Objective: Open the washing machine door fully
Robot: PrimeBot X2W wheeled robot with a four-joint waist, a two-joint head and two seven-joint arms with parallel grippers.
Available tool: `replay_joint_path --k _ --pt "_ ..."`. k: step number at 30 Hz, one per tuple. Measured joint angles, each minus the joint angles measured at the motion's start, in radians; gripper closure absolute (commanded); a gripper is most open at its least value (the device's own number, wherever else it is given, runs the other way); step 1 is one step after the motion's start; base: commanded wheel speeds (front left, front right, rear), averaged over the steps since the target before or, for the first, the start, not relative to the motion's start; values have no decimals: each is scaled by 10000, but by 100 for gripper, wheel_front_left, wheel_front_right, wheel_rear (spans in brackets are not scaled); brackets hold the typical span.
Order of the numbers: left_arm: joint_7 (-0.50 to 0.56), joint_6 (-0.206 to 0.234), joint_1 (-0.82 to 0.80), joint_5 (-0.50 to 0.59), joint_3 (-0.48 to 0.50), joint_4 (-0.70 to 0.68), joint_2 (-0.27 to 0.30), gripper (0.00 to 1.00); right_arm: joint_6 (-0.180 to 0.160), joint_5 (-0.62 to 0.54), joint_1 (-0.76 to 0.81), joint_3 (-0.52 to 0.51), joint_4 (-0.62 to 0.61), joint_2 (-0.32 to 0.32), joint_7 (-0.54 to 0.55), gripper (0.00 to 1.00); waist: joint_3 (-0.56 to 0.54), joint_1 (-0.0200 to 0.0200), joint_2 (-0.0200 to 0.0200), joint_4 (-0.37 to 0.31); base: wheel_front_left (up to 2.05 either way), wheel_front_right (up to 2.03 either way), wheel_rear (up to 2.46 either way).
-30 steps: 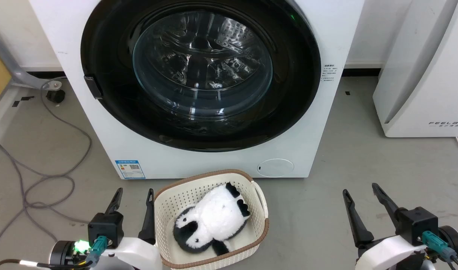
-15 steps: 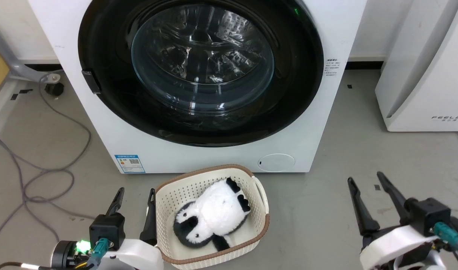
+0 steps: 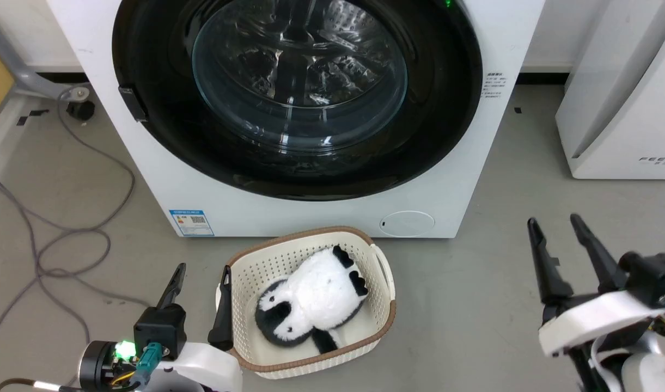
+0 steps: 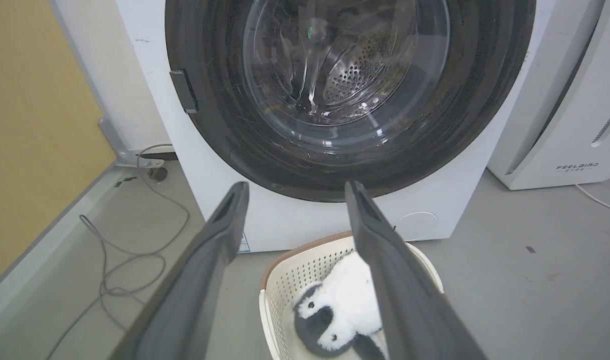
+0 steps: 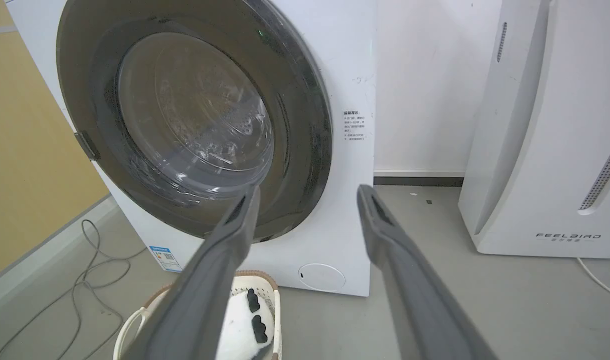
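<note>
The washing machine [image 3: 321,215] is a white front-loader, and its door [image 3: 441,109] is a glossy black ring around a bulging glass window, lying flat against the front. A small dark tab [image 3: 132,103] sits on the door's left edge. My left gripper [image 3: 203,267] is open at the lower left, beside a basket and well short of the door [image 4: 344,75]. My right gripper [image 3: 553,219] is open over the floor at the lower right, apart from the machine. Along its fingers [image 5: 309,187] the door [image 5: 185,125] appears at an angle.
A cream basket [image 3: 384,305] holding a black-and-white plush toy [image 3: 316,305] stands on the floor right before the washer. A white appliance [image 3: 621,109] stands to the right. Grey cables [image 3: 65,239] loop across the floor at the left, near a yellow panel [image 4: 30,125].
The head camera has shifted, so the whole scene sits higher. My right gripper has moved forward toward the washer and slightly right. The left gripper has barely moved; the door looks unchanged.
</note>
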Motion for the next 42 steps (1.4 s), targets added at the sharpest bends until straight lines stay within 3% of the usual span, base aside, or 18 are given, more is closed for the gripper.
replay_joint_path --k 17,29,30,31,32,42 --pt "-359 -2 -229 -17 -174 88 19 0 -2 2084 -1838 -911 646 -109 1177 0 573 1 0 236 0 0 0" --pt "-606 0 -501 -98 -391 190 13 0 -2 2662 -3226 -1444 1026 -59 2119 0 1136 1 0 563 0 0 0" --pt "-612 0 -556 -100 -412 192 13 0 -2 2782 -3360 -1530 1081 -61 2197 23 1186 1 0 594 0 0 0" --pt "-642 2 -608 -102 -431 194 13 0 -2 2886 -3503 -1599 1131 -73 2299 82 1237 1 0 626 0 0 0" --pt "-690 2 -637 -102 -445 192 13 0 -2 2970 -3642 -1664 1191 -84 2397 100 1286 1 0 657 0 0 0" --pt "-880 2 -842 -174 -564 253 10 0 -2 3615 -5180 -2347 2115 -251 3557 100 1831 1 0 888 0 0 0"
